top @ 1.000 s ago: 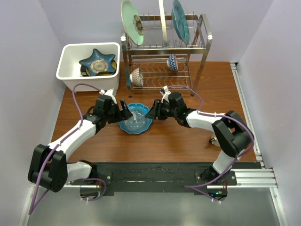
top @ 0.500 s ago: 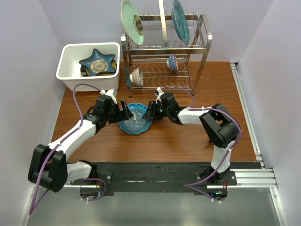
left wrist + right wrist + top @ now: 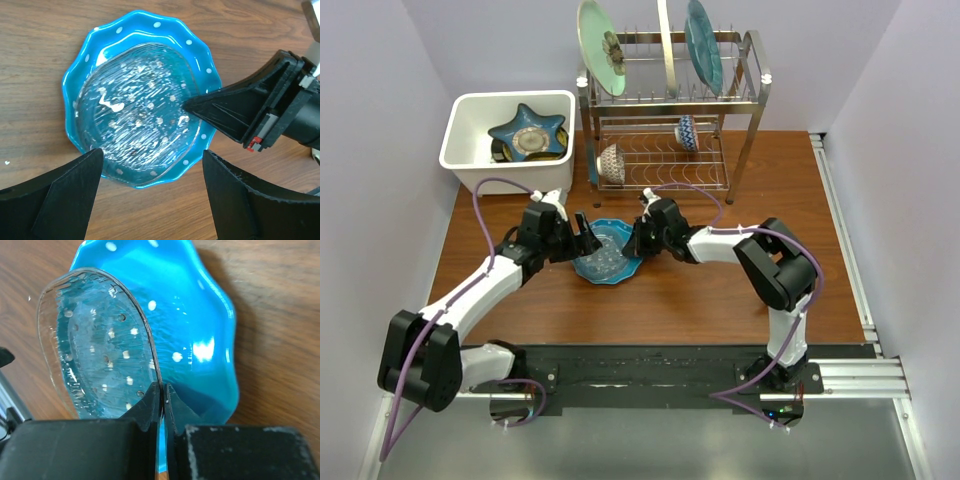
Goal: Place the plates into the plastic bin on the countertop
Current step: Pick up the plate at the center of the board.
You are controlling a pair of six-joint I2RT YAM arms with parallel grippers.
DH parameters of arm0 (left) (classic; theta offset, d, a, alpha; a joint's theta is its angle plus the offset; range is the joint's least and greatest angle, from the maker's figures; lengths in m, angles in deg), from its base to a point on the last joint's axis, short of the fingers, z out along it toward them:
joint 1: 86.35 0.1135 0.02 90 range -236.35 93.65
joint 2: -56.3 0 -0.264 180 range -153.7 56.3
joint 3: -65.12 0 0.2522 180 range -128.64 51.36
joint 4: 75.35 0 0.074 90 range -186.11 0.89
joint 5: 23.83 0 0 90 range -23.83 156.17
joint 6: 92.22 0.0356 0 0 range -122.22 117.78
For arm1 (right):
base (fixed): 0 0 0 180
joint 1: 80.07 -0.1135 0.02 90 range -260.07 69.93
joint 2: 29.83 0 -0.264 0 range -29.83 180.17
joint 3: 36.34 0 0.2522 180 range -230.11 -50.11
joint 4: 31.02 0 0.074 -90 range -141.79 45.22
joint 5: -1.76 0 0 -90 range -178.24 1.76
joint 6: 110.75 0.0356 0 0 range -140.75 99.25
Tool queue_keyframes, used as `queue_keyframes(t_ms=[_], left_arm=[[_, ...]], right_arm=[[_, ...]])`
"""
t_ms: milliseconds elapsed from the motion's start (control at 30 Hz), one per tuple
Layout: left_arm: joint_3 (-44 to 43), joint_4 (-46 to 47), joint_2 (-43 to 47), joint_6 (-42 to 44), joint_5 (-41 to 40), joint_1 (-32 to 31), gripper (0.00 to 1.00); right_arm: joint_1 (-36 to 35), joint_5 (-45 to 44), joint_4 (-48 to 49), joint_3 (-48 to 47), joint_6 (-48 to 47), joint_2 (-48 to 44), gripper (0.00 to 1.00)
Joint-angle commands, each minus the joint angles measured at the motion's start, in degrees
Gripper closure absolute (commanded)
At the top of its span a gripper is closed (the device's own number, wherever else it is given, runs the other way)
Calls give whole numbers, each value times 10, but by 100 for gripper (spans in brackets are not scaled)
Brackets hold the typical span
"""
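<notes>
Wood tabletop (image 3: 700, 290): right end effector (image 3: 164, 396) pinches faint clear plate (image 3: 95, 345), left end effector (image 3: 150, 154) gaping.

A brown wood-grain counter (image 3: 720, 290) fills the scene. At its far left stands a white plastic bin (image 3: 455, 150). At far centre stands a two-tier steel wire dish rack (image 3: 752, 110). Near the middle lies a blue scalloped plate (image 3: 592, 268) with white dots, a clear plate (image 3: 610, 245) resting inside it.
</notes>
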Motion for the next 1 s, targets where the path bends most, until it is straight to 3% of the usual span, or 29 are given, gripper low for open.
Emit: queue_keyframes(t_ms=[0, 400, 667, 967], left_arm=[[-16, -7, 23, 13, -19, -2, 15], [-23, -26, 36, 23, -75, 3, 16], [-7, 16, -12, 9, -70, 26, 31], [7, 40, -63, 12, -59, 67, 37]], right_arm=[[-3, -36, -14, 19, -13, -40, 100], [-3, -53, -37, 53, -23, -130, 100], [-2, -114, -118, 72, -62, -219, 100], [32, -138, -141, 129, -72, -275, 100]])
